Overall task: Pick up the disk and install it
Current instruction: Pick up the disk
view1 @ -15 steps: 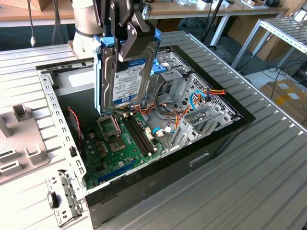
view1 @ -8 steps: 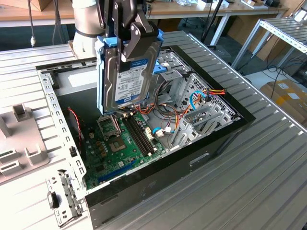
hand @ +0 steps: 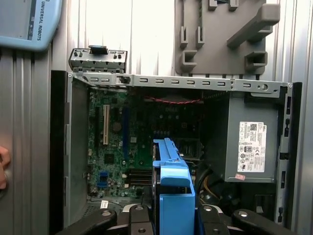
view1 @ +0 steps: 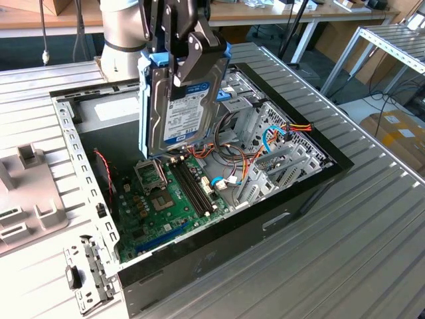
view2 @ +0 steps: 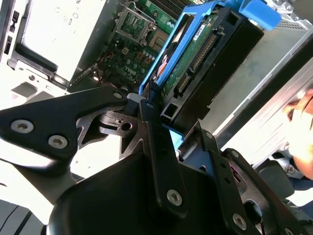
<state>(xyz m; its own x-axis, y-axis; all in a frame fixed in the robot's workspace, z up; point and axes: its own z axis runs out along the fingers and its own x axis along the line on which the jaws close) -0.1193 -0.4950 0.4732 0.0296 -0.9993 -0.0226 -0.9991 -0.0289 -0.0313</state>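
My arm's black fingers (view1: pixel 192 61) pinch the silver-black, blue-railed rectangular hard disk (view1: pixel 180 113), held on edge above the open black computer case (view1: pixel 279 212).

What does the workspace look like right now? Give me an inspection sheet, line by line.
Surface: ribbed metal table with an open computer case lying on it.
Job's things: disk held on edge above the motherboard, not in the drive cage.
Clutter: grey fixture plate and a loose metal bracket beside the case.
Grippers: gripper shut on the disk.
Cables: coloured wire bundle and blue cable loose inside the case.
Surroundings: cardboard box and metal rack beyond the table.
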